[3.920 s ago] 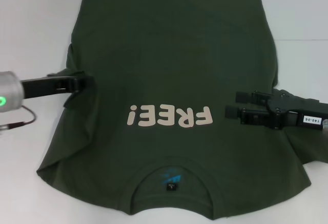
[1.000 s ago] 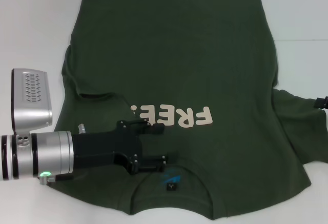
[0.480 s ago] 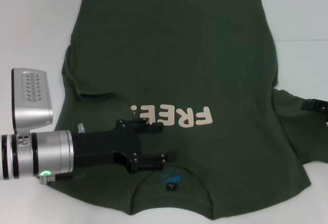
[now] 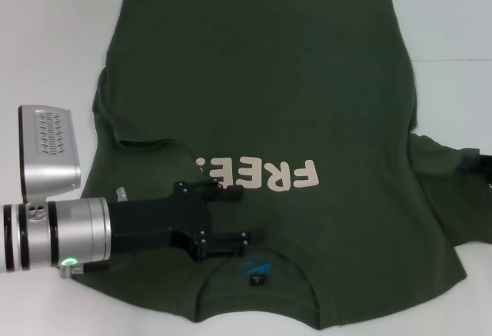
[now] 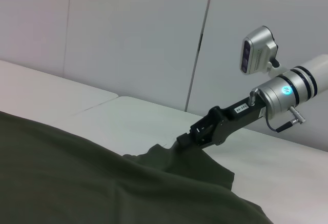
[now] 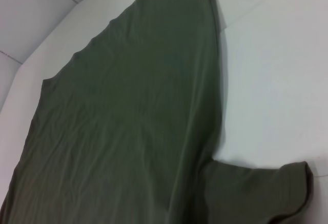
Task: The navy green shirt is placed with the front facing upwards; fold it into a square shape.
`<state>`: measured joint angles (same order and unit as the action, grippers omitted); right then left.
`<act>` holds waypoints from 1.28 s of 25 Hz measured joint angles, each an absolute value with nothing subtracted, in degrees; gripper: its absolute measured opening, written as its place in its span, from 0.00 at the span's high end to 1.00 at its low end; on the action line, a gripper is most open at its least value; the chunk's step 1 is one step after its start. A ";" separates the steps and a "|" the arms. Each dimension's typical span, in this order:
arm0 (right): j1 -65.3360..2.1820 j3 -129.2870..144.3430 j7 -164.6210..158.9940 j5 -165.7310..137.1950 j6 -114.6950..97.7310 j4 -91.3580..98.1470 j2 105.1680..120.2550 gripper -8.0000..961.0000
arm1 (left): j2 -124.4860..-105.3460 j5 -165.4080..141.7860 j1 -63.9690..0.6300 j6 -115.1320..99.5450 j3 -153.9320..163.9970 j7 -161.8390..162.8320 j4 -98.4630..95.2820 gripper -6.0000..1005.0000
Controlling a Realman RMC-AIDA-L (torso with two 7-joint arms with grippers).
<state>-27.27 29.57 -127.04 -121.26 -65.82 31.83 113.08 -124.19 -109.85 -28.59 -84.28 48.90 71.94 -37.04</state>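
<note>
Right pincer (image 5: 185, 141) now at sleeve edge, left pincer (image 4: 244, 214) open over navy green shirt (image 4: 269, 90)

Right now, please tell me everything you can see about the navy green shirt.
The navy green shirt is a dark olive short-sleeved T-shirt of soft, cotton-like cloth, lying front up on the white table, collar nearest the robot. Cream letters "FREE" cross the chest; a blue print and black tag show inside the collar. The robot's left sleeve is folded inward over the body, with the open left hand above it. The right sleeve stays spread; the right hand touches its edge.
</note>
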 joint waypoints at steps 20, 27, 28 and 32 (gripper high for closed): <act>-27.08 26.38 -125.53 -121.31 -65.05 32.40 110.13 0.98 | -124.38 -109.33 -28.49 -84.80 48.72 72.47 -36.11 0.22; -29.58 26.95 -124.72 -122.12 -64.97 32.53 108.89 0.97 | -124.37 -108.45 -28.45 -84.62 48.43 72.50 -35.44 0.22; -29.89 27.07 -124.70 -122.25 -64.97 32.53 108.62 0.97 | -124.37 -108.39 -28.43 -84.59 48.36 72.50 -35.40 0.22; -30.96 27.55 -124.70 -122.59 -64.96 32.56 107.95 0.97 | -124.36 -108.22 -28.24 -84.36 48.13 72.50 -35.33 0.22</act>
<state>-30.96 27.55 -124.70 -122.59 -64.96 32.56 107.95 -124.36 -108.22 -28.24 -84.36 48.14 72.50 -35.33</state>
